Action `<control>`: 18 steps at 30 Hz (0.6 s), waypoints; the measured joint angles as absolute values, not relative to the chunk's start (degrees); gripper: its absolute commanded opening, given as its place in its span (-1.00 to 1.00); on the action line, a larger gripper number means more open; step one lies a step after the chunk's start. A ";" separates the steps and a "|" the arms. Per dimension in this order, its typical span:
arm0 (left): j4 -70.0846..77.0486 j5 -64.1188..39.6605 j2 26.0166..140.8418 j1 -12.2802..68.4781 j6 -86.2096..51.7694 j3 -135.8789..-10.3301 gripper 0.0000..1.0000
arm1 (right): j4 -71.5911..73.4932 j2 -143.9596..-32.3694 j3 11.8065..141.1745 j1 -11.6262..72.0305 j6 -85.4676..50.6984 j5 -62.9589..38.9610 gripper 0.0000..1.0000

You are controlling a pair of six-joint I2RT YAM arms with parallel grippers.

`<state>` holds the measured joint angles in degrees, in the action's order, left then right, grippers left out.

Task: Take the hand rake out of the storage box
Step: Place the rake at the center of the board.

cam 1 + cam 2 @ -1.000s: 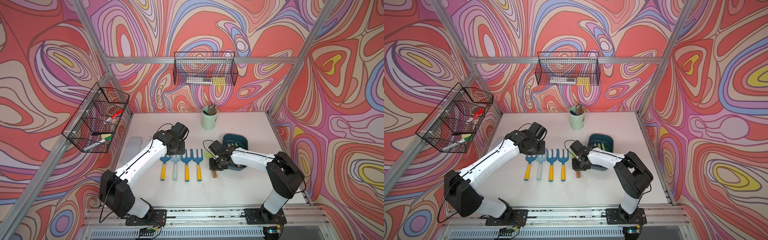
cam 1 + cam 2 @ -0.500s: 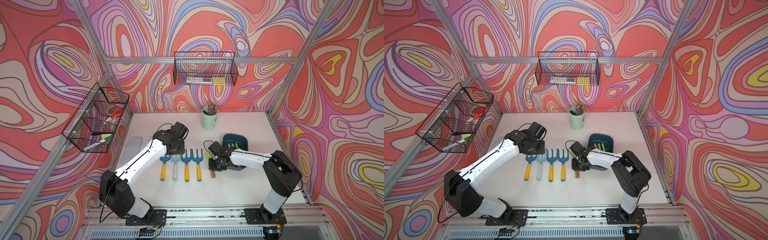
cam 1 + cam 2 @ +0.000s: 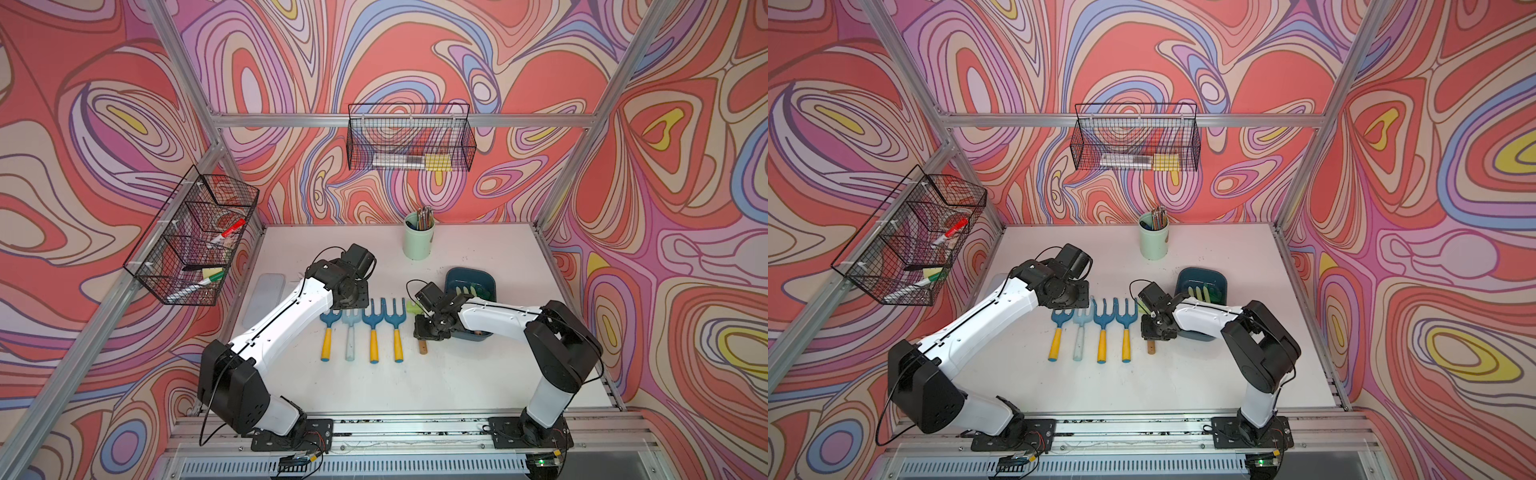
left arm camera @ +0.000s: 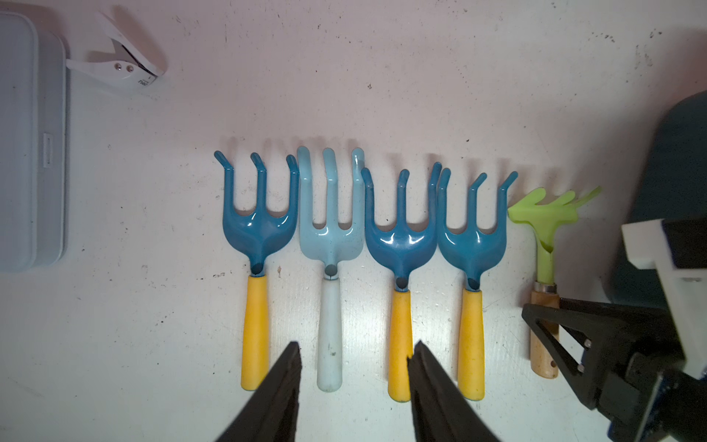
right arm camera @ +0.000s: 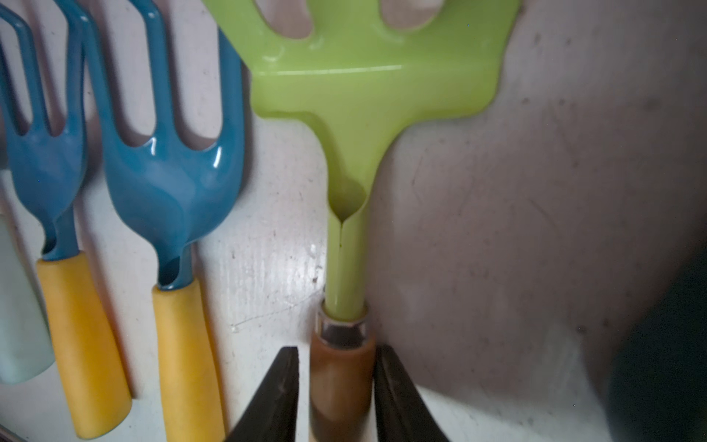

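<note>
**Lime-green hand rake (image 5: pixel 363 95) lies on the desk (image 3: pixel 457 374), outside the storage box (image 3: pixel 471 272)**

The hand rake has a green head on a wooden handle. It lies flat on the white desk between the dark teal storage box and a row of four blue rakes (image 4: pixel 399 245), parallel to them. The right claw (image 5: pixel 336 356) straddles the wooden handle with its jaws slightly parted. A sliver of desk shows between one finger and the wood, so it brackets the handle without clamping it. The left claw (image 4: pixel 354 346) hangs above the row of blue rakes, spread apart and holding nothing.

The storage box sits just beside the hand rake, and the right arm crosses over its near end. In both top views pale yellow-green prongs show inside the box at its far end; what they belong to cannot be told. A flat pale grey lid (image 3: pixel 266 297) lies well apart, by the desk's left edge.

A mint-green cup (image 3: pixel 419 245) stands upright near the back wall with pencils (image 3: pixel 424 216) in it. The back-wall basket (image 3: pixel 409 139), of black wire, holds a long pale marker-like thing and a yellow block. The side-wall basket (image 3: pixel 195 237) holds a red-capped marker, a green-capped one and a yellow sponge-like piece.
</note>
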<state>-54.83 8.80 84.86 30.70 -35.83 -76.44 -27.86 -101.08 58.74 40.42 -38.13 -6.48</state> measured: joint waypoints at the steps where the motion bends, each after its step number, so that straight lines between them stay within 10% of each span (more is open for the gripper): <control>1: -54.83 8.80 84.86 30.70 -35.83 -76.44 -0.01 | -27.92 -101.03 58.74 40.49 -38.04 -6.31 -0.18; 18: -54.83 8.45 84.86 30.70 -35.86 -77.17 -0.01 | -42.48 -86.78 67.16 31.79 -31.57 2.11 0.03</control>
